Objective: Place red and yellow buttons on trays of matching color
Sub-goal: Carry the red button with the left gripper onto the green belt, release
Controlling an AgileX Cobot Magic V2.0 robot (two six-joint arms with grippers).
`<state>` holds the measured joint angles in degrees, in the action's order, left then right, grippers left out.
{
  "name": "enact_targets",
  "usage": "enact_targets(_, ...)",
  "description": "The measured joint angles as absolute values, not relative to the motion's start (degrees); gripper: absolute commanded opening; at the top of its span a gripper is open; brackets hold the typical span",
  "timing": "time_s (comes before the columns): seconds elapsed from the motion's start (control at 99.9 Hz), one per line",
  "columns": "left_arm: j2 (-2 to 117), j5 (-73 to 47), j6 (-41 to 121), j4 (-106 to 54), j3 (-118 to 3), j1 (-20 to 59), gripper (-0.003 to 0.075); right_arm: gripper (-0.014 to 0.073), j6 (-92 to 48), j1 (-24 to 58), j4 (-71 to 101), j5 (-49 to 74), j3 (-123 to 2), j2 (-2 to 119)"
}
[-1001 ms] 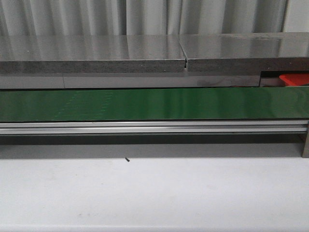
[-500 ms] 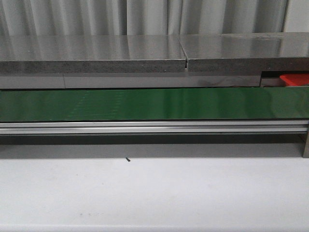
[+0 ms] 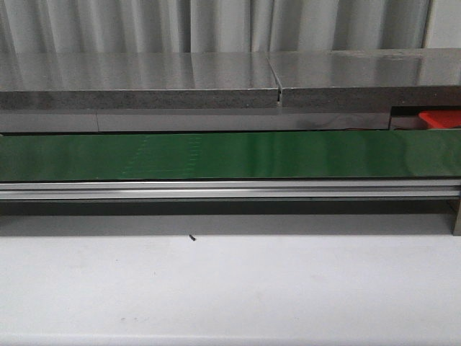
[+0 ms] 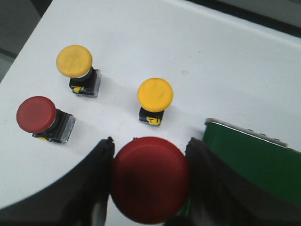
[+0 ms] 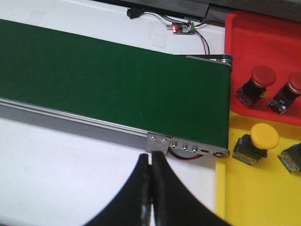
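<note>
My left gripper (image 4: 149, 142) is shut on a red button (image 4: 149, 186), whose round cap fills the gap between the black fingers. On the white table beyond it stand two yellow buttons (image 4: 74, 60) (image 4: 155, 94) and another red button (image 4: 36, 114). My right gripper (image 5: 150, 157) is shut and empty over the white table, near the belt's end. The red tray (image 5: 244, 28) holds two red buttons (image 5: 261, 77) (image 5: 294, 84). Beside it, the yellow tray (image 5: 254, 197) holds a yellow button (image 5: 263, 136). The front view shows only a corner of the red tray (image 3: 439, 118) and neither gripper.
A green conveyor belt (image 3: 230, 155) runs across the table on an aluminium frame (image 5: 188, 146); its other end (image 4: 249, 160) lies just beside my left gripper. A small circuit board with wires (image 5: 181, 28) sits behind the belt. A part-hidden button body (image 5: 292, 157) lies in the yellow tray.
Faint marks on the green belt have drifted to the right in the front view. Nothing else there has moved.
</note>
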<state>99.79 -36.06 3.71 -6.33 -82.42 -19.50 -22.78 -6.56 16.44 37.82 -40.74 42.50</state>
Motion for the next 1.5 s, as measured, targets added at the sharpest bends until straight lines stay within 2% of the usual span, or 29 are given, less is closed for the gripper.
enact_targets(0.27, 94.83, -40.96, 4.70, -6.57, -82.30, -13.75, 0.0158, -0.0067, -22.78, -6.56, 16.44, 37.82, -40.74, 42.50)
enact_targets(0.59, 94.83, -39.11, 4.80, -7.29, -77.82, -6.40, 0.0158, -0.0067, -22.78, -6.56, 16.44, 37.82, -40.74, 42.50)
enact_targets(1.111, 101.16, -38.14, 4.92, -7.86, -76.87, -5.73, 0.0169, -0.0067, -22.78, -6.56, 16.44, 37.82, -40.74, 42.50)
enact_targets(1.161, 101.24, -38.14, 4.92, -8.19, -76.99, -5.73, 0.0204, -0.0067, -22.78, -6.56, 16.44, 37.82, -40.74, 42.50)
enact_targets(1.231, 101.24, -38.24, 4.92, -8.80, -76.99, -5.73, 0.0307, -0.0067, -22.78, -6.56, 16.44, 37.82, -40.74, 42.50)
enact_targets(1.271, 101.24, -38.24, 4.92, -9.18, -76.99, -5.69, 0.0403, -0.0067, -22.78, -6.56, 16.44, 37.82, -40.74, 42.50)
enact_targets(1.281, 101.24, -38.35, 4.92, -9.19, -76.99, -5.69, 0.0403, -0.0067, -22.78, -6.56, 16.44, 37.82, -40.74, 42.50)
enact_targets(1.291, 101.24, -38.35, 4.92, -9.19, -76.99, -5.69, 0.0447, -0.0067, -22.78, -6.56, 16.44, 37.82, -40.74, 42.50)
enact_targets(1.371, 101.29, -39.21, 4.92, -9.19, -76.88, -5.69, 0.0585, -0.0067, -22.78, -6.56, 16.44, 37.82, -40.74, 42.50)
enact_targets(1.441, 101.29, -39.62, 4.92, -9.19, -76.88, -5.69, 0.0652, -0.0067, -22.78, -6.56, 16.44, 37.82, -40.74, 42.50)
enact_targets(1.501, 100.89, -39.76, 4.92, -9.19, -76.88, -5.69, 0.0664, -0.0067, -22.78, -6.56, 16.44, 37.82, -40.74, 42.50)
